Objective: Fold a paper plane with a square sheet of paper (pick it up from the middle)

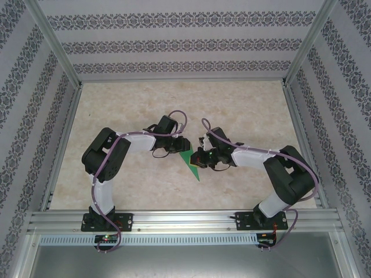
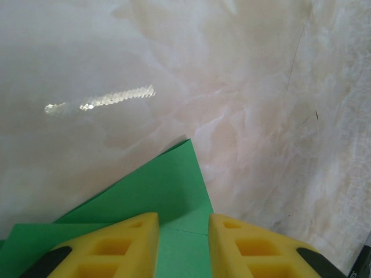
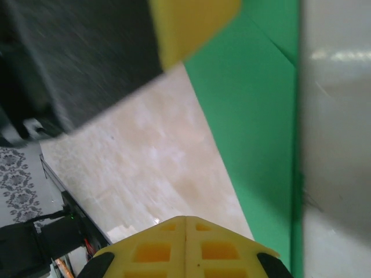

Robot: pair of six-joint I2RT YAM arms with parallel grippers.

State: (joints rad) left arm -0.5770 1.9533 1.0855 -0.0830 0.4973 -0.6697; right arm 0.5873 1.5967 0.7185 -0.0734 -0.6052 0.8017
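marbled tabletop (image 1: 174,104) | patterned walls (image 1: 174,43) | aluminium rail (image 1: 185,219) at near edge

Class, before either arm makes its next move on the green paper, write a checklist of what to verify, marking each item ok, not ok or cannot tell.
1. The folded green paper lies on the table, pointed tip toward the arm bases: ok.
2. The left gripper is open, with the paper showing in the gap between its fingers: ok.
3. The right gripper is shut with nothing held: ok.
4. Right gripper touching the paper: cannot tell.
5. Safe clearance between the two grippers, which are close together: cannot tell.
6. Creases straight and pressed flat: cannot tell.
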